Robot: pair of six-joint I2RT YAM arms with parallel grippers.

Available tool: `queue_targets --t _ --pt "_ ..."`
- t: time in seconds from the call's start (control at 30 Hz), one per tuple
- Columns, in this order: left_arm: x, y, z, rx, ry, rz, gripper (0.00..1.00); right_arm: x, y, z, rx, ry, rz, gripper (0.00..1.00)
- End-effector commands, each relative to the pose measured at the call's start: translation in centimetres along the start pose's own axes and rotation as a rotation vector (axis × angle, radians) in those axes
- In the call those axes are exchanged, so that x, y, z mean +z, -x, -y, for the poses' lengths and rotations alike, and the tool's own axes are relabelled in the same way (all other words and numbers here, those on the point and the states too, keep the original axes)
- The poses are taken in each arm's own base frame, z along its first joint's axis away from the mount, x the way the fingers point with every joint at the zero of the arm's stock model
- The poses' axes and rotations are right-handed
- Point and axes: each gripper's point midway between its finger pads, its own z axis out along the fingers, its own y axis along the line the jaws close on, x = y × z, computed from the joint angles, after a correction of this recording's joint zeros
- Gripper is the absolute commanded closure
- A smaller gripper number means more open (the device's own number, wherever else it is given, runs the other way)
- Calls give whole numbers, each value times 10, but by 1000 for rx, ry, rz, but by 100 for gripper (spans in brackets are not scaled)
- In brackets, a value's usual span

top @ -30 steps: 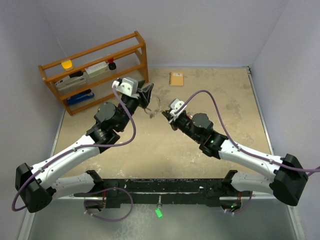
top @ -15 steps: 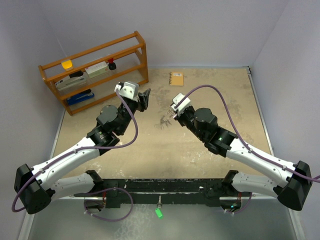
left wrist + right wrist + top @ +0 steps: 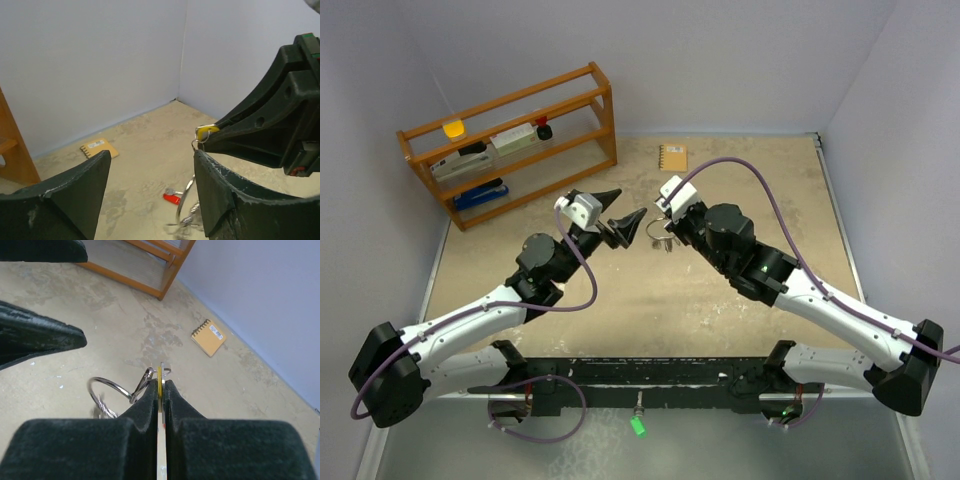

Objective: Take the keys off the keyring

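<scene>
My right gripper is shut on a yellow-headed key, edge-on between its pads. From that key a small clip and the silver keyring hang above the table, with blurred silver keys at the ring's bottom. My left gripper is open just left of the keyring and touches nothing. In the left wrist view the yellow key shows at the tip of the right gripper's fingers. A red-headed key lies on the table under the ring. From above, the left gripper faces the right gripper.
A small orange notebook lies near the back wall. A wooden shelf rack with small items stands at the back left. Walls close in the table on three sides.
The left jaws have opened wider and come off the ring. The right gripper has moved away from the arm bases with the key and ring, which now hang from it alone.
</scene>
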Motion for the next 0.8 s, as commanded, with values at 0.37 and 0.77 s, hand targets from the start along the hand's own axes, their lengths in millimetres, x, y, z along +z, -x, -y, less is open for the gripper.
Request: queue_targets --t 0.37,0.77 --pt "1 -3 29 -21 -161 154 28 -5 39 12 22 -38 96 100" --pt "8 -18 34 -44 -186 185 25 -6 37 10 21 -34 99 100"
